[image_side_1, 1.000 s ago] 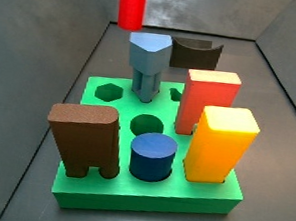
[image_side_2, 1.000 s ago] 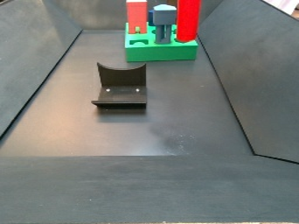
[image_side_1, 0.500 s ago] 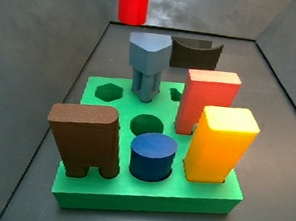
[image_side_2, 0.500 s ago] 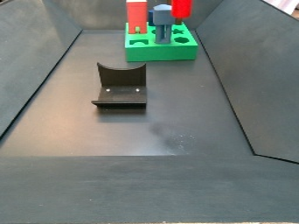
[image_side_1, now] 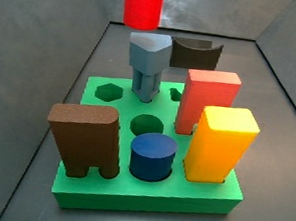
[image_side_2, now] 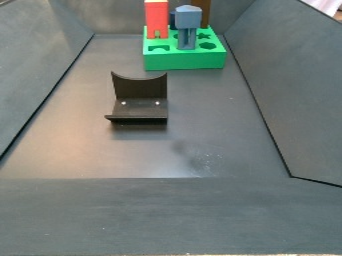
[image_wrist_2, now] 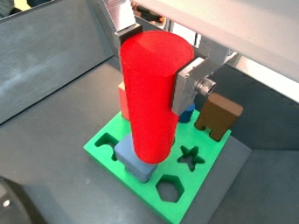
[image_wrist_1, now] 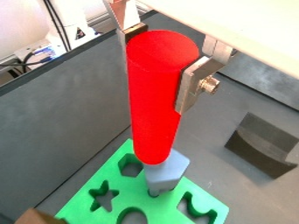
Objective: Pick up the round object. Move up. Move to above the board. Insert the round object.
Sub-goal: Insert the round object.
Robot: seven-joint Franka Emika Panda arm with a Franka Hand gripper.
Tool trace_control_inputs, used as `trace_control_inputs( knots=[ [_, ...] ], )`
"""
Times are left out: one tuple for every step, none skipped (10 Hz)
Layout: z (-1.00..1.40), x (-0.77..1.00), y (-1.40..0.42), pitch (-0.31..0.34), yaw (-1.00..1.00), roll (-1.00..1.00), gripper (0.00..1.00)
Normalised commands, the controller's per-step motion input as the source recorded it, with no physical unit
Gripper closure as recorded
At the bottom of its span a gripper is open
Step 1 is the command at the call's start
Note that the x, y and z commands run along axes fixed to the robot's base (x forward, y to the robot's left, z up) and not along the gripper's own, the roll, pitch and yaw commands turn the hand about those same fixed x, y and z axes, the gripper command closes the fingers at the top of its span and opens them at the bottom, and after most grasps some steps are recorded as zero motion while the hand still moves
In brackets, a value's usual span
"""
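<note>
My gripper (image_wrist_1: 158, 66) is shut on the round object (image_wrist_1: 152, 96), a tall red cylinder held upright between the silver fingers (image_wrist_1: 193, 83). Both wrist views show it, with the gripper (image_wrist_2: 158, 61) gripping the cylinder (image_wrist_2: 146, 105) near its top. It hangs above the far end of the green board (image_wrist_1: 117, 171), over the grey-blue piece (image_wrist_1: 167, 168). In a side view its lower end (image_side_1: 143, 3) shows at the top edge, behind the board (image_side_1: 148, 198). A round hole (image_side_1: 147, 122) lies open in the board. The cylinder is out of the frame in the side view that shows the board (image_side_2: 185, 60) far away.
On the board stand a grey-blue piece (image_side_1: 146, 62), a red block (image_side_1: 209, 99), an orange block (image_side_1: 224, 141), a brown block (image_side_1: 83, 140) and a dark blue cylinder (image_side_1: 153, 155). The fixture (image_side_2: 138, 98) stands on the dark floor beside the board. Dark walls enclose the bin.
The red cylinder has risen out of the top of one side view. In the other it looks larger and has shifted slightly right, toward the board.
</note>
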Motion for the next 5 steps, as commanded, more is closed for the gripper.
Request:
trace_control_inputs(
  knots=[
    [-0.34,0.03,-0.10,-0.047,0.00,0.00,1.00],
    [-0.32,0.00,-0.49,-0.077,0.03,0.06,1.00],
    [0.00,0.03,-0.71,0.000,0.09,0.14,1.00],
    [0.25,0.09,-0.73,0.021,0.00,0.27,1.00],
    [0.06,0.17,-0.68,0.001,0.00,0.27,1.00]
  ],
)
